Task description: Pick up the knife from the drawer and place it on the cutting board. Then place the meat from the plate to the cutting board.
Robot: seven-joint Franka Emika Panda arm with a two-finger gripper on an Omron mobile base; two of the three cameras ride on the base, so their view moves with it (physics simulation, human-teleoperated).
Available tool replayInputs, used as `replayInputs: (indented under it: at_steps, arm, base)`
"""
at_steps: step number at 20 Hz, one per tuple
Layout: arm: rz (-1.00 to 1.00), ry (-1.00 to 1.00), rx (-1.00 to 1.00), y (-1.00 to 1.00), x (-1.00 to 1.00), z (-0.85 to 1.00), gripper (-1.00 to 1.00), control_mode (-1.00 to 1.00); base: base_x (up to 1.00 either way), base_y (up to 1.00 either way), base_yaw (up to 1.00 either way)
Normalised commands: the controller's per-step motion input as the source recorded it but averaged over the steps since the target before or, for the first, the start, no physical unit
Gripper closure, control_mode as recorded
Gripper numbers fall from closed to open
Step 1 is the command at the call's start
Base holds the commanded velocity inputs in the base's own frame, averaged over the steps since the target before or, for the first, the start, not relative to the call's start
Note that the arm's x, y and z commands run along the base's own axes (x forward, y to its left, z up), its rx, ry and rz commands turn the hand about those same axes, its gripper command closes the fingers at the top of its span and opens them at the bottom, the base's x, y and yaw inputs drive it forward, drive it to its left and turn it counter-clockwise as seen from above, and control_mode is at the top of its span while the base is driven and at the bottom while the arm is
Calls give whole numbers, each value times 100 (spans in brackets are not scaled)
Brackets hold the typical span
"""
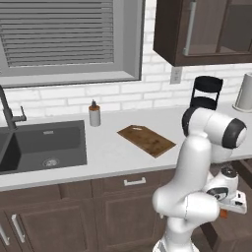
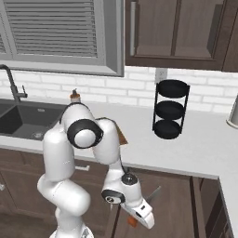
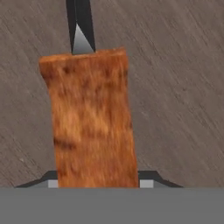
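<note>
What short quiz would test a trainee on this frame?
1. True or false: the knife already lies on the cutting board.
2. In the hand view, what sits between the fingertips of the gripper? A) the knife's orange handle B) a spoon C) a plate rim
3. Fill in: in the left base view, the small bottle stands on the counter between the cutting board and the ___.

Key: 1 false, the board is bare; 2 A, the fingertips flank the handle with the blade pointing away; 3 sink.
</note>
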Motion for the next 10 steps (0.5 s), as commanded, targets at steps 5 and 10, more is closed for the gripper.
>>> replayInputs:
  at_steps: [5,10]
  arm:
    - [-11,12,0,0,-50,100,100,-100]
    - [-10,18,0,0,-25,100,100,-100]
  base:
    - [0,0,0]
    - [0,0,0]
